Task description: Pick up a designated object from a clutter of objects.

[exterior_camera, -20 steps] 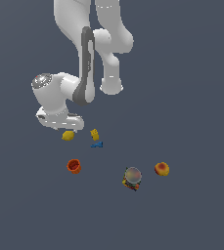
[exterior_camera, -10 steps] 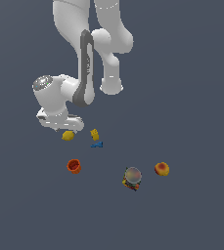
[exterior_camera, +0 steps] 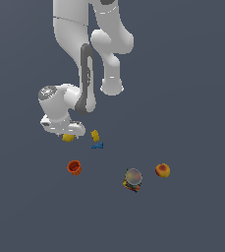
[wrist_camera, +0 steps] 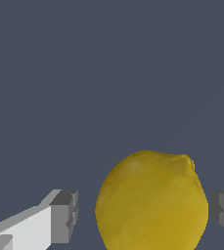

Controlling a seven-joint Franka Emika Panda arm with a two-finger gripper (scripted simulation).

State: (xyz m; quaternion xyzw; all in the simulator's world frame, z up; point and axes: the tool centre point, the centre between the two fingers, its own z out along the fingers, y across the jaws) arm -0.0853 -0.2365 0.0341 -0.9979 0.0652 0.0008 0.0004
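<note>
Pincer (wrist_camera: 143,217) has sunk lower than 1 second ago, spread either side of the lemon (wrist_camera: 151,201), not touching.

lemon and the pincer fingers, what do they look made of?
Lemon: looks like fruit rind, matte yellow and faintly mottled, with a small nub at one end; it is a render, so this is a guess. Pincer fingers: flat grey blocks on a white body, probably hard plastic or metal, no shine.
</note>
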